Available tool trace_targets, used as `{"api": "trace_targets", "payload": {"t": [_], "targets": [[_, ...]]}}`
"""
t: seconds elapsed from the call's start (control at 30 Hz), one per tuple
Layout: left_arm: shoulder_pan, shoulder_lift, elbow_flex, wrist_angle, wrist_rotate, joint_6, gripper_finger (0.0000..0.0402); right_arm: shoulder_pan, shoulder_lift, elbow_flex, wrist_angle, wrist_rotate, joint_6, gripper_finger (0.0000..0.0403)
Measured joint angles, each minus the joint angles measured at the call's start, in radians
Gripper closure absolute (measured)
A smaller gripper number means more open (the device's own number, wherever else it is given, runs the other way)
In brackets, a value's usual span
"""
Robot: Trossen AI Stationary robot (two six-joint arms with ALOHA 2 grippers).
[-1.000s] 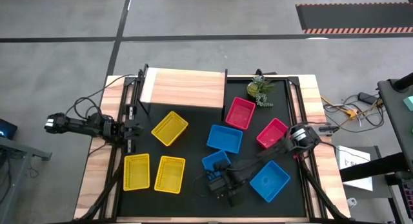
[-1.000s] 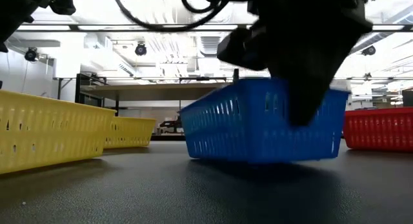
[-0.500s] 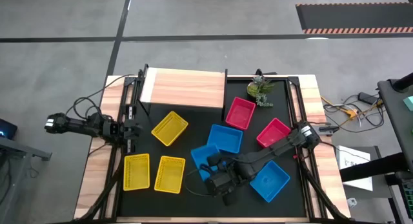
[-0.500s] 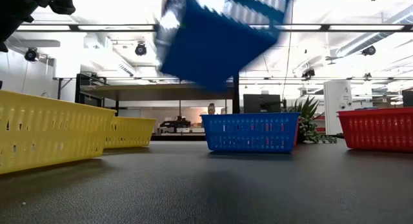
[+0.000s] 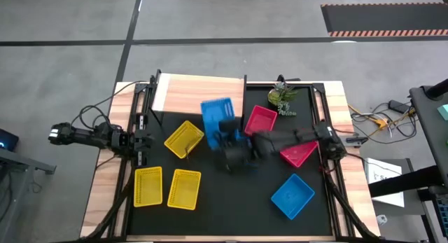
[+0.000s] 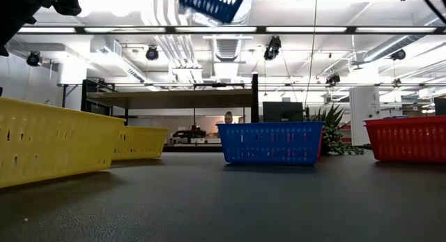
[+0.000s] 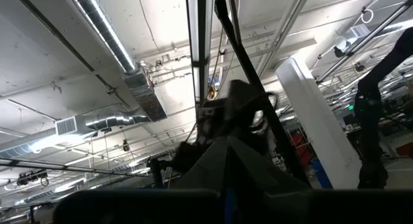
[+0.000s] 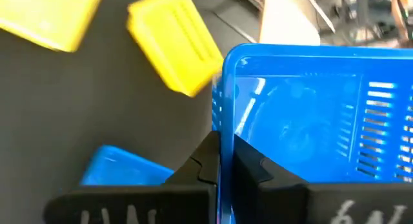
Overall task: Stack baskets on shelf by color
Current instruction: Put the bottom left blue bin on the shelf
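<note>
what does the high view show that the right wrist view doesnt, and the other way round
Only the high view shows the whole layout: the shelf, still bare, the potted plant, two red baskets, a blue basket near the table's front, and the left arm parked at the table's left edge with its pincer shut. Only the right wrist view shows the grip itself: the right pincer shut on the wall of the carried blue basket. Both show that basket in the air, yellow baskets on the table, and another blue basket below it.
</note>
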Motion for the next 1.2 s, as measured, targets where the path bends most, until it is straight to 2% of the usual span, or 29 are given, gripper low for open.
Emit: {"api": "trace_targets", "payload": {"t": [0.13,0.33,0.47,0.6,0.7,1.2], "targets": [[0.0,0.0,0.0,0.0,0.0,-0.002,0.0402,-0.109,0.0,-0.003,0.003,-0.026,-0.064,0.0394],[0.0,-0.004,0.0,0.001,0.0,-0.001,0.0402,-0.275,0.001,-0.005,0.038,-0.148,-0.038,0.0394],[0.0,-0.004,0.0,0.001,0.0,0.0,0.0402,-0.344,0.007,-0.006,0.06,-0.178,-0.037,0.0394],[0.0,-0.004,0.0,0.001,0.0,0.0,0.0402,-0.401,0.023,-0.014,0.063,-0.288,-0.016,0.0394],[0.0,-0.005,0.0,0.001,0.0,0.0,0.0402,-0.429,0.036,-0.017,0.069,-0.335,0.01,0.0394],[0.0,-0.005,0.001,0.0,0.0,0.001,0.0402,-0.438,0.061,-0.029,0.028,-0.385,0.035,0.0394]]}}
